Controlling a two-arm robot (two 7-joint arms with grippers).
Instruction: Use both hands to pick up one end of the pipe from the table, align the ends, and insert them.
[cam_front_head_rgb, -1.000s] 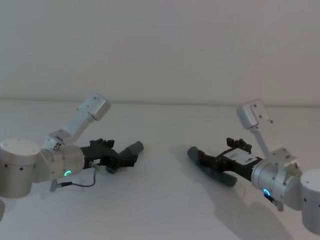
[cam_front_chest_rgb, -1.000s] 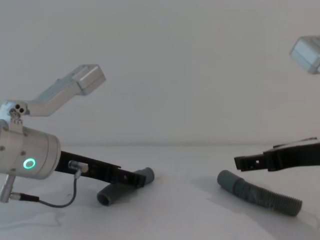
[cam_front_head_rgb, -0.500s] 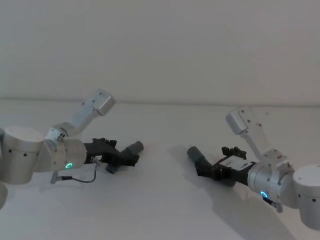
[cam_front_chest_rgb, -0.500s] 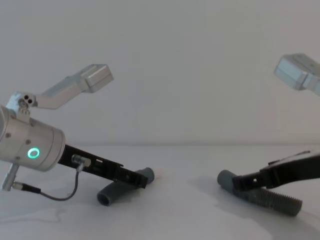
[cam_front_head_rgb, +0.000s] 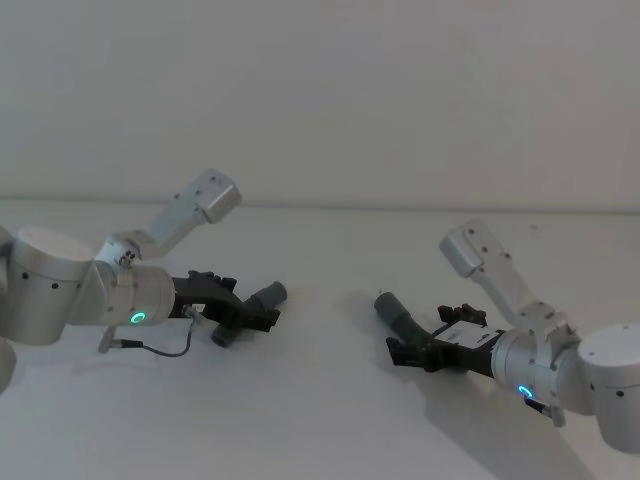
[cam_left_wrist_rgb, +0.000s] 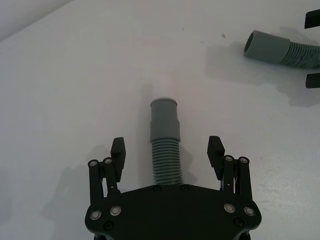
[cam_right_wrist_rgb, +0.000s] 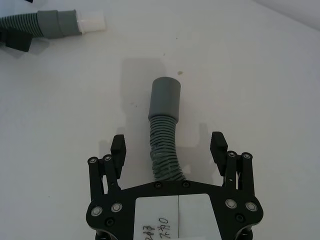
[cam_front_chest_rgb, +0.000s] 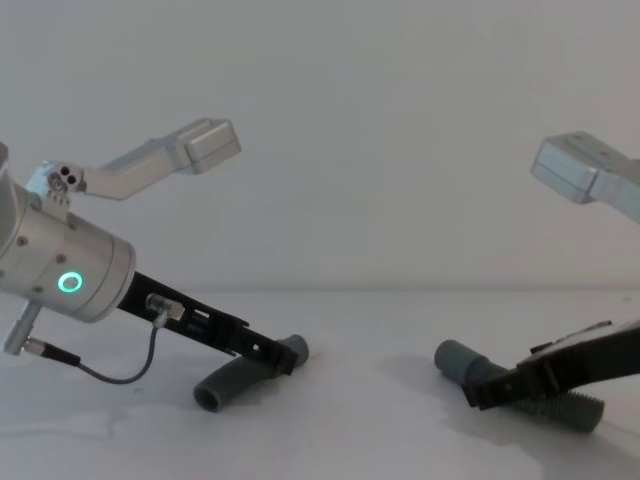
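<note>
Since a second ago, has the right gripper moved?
Yes. In the chest view the right gripper has dropped from above the longer hose to its level, open jaws straddling the ribbed body.

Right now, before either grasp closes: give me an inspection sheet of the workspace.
Surface: white table, flat and matt.
Job's things: short hose and longer hose lie apart on the table, cuffs towards each other, not joined.
Clutter: nothing seen.
Grippers: left gripper open, astride the short hose's ribbed body; right gripper open, astride the longer hose's ribbed body.
Cables: thin dark cable loops under the left wrist.
Surroundings: plain pale wall behind the table.
</note>
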